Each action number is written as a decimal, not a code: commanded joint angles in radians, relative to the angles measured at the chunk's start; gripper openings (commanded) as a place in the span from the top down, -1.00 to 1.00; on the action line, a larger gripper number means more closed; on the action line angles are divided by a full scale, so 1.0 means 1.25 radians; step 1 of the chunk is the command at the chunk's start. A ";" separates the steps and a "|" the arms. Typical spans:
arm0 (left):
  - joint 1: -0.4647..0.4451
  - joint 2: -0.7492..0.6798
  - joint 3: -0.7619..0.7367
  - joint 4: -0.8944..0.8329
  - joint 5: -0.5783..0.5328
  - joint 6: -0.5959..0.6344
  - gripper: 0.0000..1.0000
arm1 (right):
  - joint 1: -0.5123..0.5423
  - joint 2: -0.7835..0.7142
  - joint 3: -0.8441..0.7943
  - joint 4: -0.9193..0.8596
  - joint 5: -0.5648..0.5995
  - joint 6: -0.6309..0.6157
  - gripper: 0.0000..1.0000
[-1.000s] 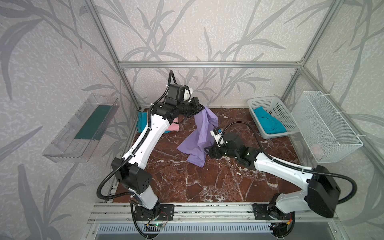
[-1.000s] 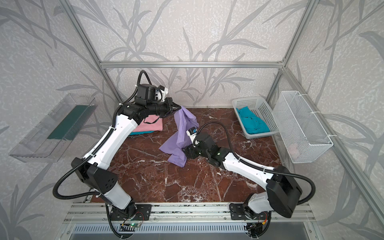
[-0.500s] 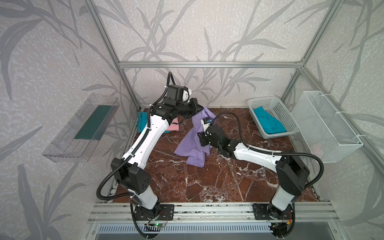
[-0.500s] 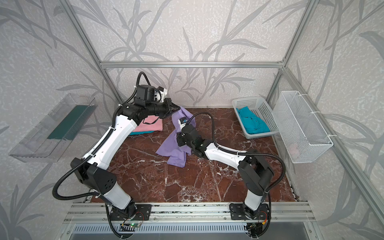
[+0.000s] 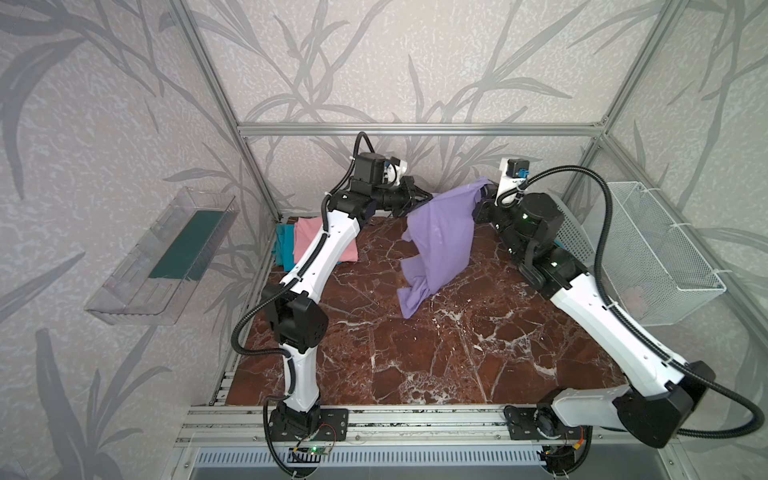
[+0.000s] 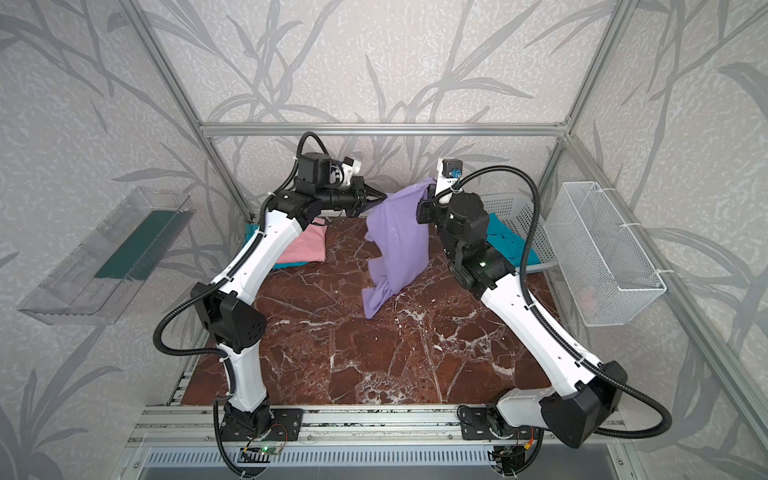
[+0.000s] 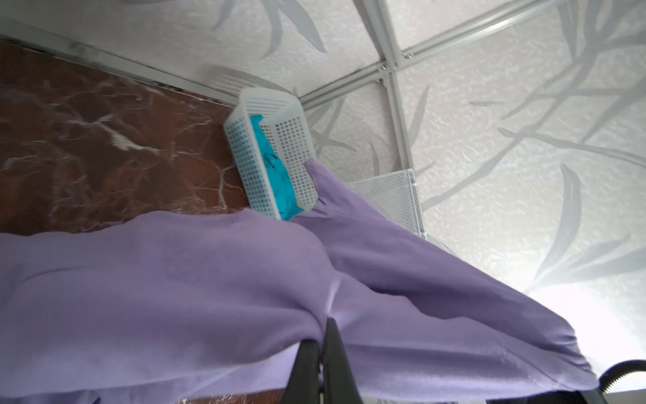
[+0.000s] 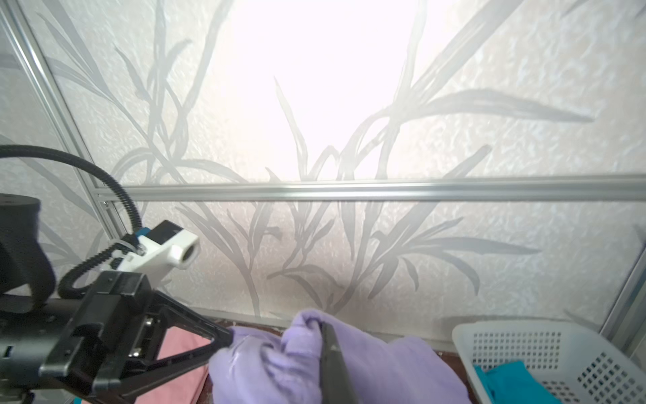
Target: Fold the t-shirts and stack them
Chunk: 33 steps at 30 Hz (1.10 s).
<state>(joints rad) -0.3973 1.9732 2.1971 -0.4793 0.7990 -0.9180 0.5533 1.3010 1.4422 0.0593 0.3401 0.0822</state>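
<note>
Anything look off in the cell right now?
Nothing spilled or damaged. The lavender t-shirt hangs bunched and twisted between the left hand and right hand, both shut on its upper end. Its lower end lies crumpled on the table.

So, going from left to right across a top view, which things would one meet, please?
clear wall tray → folded teal t-shirt → pink t-shirt → lavender t-shirt → white plastic basket → wire basket

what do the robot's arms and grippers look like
The left arm and right arm have white shells with black joints. A black ribbed cable runs along each. The left gripper and right gripper are black with thin tapered fingers; each wrist carries a white camera block.
</note>
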 commanded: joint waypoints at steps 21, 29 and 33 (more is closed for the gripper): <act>0.198 -0.399 -0.893 0.195 -0.089 0.068 1.00 | 0.498 0.106 -0.299 0.091 -0.376 0.060 0.96; 0.250 -0.569 -1.011 -0.152 -0.400 0.180 0.08 | 0.519 0.226 -0.208 -0.021 -0.537 0.027 -0.09; 0.247 -0.596 -0.945 -0.255 -0.533 0.213 -0.31 | 0.486 0.165 -0.231 -0.057 -0.432 -0.029 -0.22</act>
<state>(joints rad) -0.0895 1.2606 0.9493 -0.6434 0.3428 -0.7216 1.1961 1.5784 1.1397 0.0311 -0.2447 0.0994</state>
